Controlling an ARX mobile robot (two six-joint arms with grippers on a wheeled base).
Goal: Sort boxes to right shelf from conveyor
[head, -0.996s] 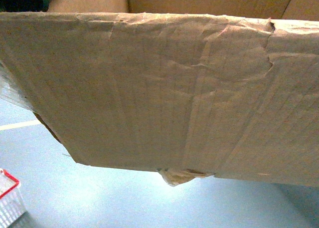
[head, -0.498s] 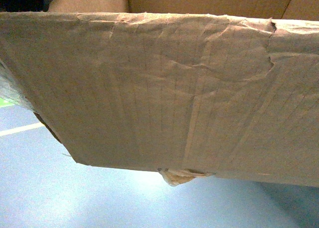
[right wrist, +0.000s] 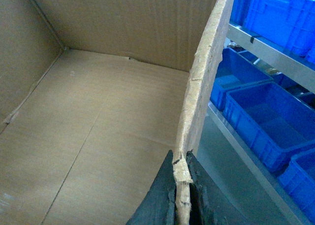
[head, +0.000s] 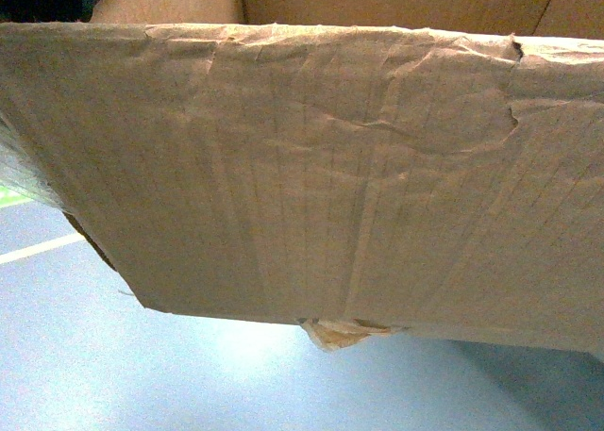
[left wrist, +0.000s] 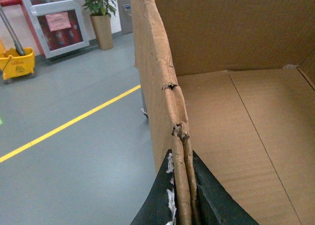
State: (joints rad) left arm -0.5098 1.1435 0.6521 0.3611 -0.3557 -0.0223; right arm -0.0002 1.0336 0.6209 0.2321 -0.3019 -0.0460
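A big brown cardboard box (head: 311,167) with ragged top edges fills the head view, lifted above the grey floor, a tape scrap (head: 335,333) hanging at its bottom seam. My left gripper (left wrist: 182,158) is shut on the box's left wall (left wrist: 157,77), one finger outside and one inside. On the opposite wall (right wrist: 202,82), my right gripper (right wrist: 181,158) is shut the same way. The box's inside (right wrist: 98,126) is empty. The right shelf (right wrist: 256,45), a steel-railed rack, stands just beyond the box's right wall. The conveyor is out of view.
Blue plastic bins (right wrist: 266,116) sit on the rack's tiers. On the left, the floor carries a yellow line (left wrist: 74,121), with a yellow mop bucket (left wrist: 17,62), a door (left wrist: 54,18) and a potted plant (left wrist: 101,18) farther off. A white floor line (head: 38,249) shows under the box.
The floor under the box has slid across the head view: a red-rimmed basket at bottom left has left the frame and the white line sits lower. The box and both grips stay the same.
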